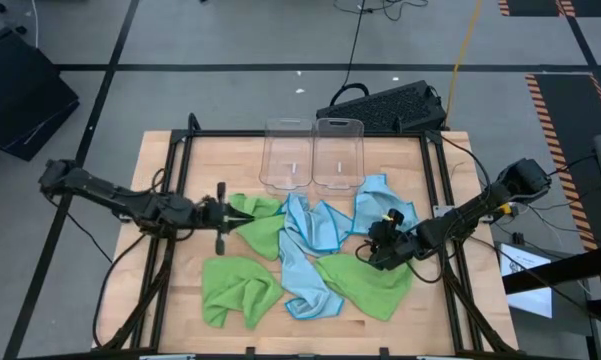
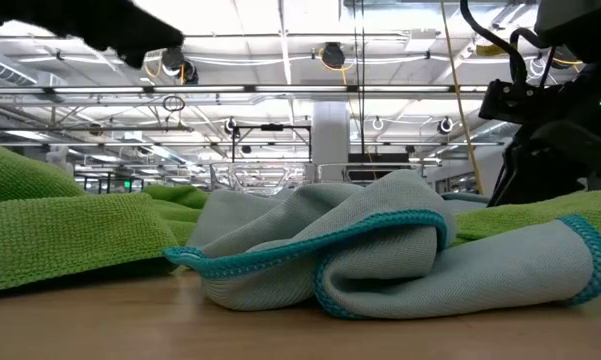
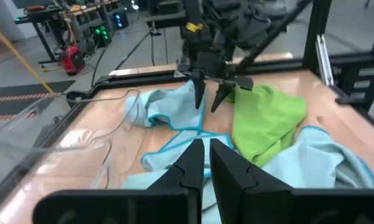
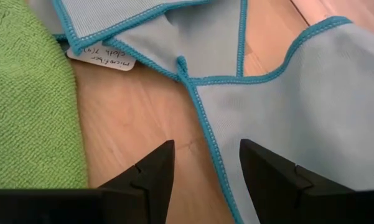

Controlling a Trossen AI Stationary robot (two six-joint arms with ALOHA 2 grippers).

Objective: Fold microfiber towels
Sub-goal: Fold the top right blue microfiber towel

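- Leftmost, left claw (image 1: 223,213) high over the wooden worktop (image 1: 170,290), fingers pressed together on nothing, tips above the edge of a lime green towel (image 1: 260,225).
- Nearer the front edge, a second lime green towel (image 1: 238,288), crumpled.
- Centrally, light blue towels (image 1: 310,255) heaped in a loose pile; behind them, two clear bins (image 1: 312,155) side by side.
- Rightward, right claw (image 1: 380,243) with fingers parted, empty, just above a blue towel's hem (image 4: 205,118) and bare wood.
- Below it, a third lime green towel (image 1: 365,285).
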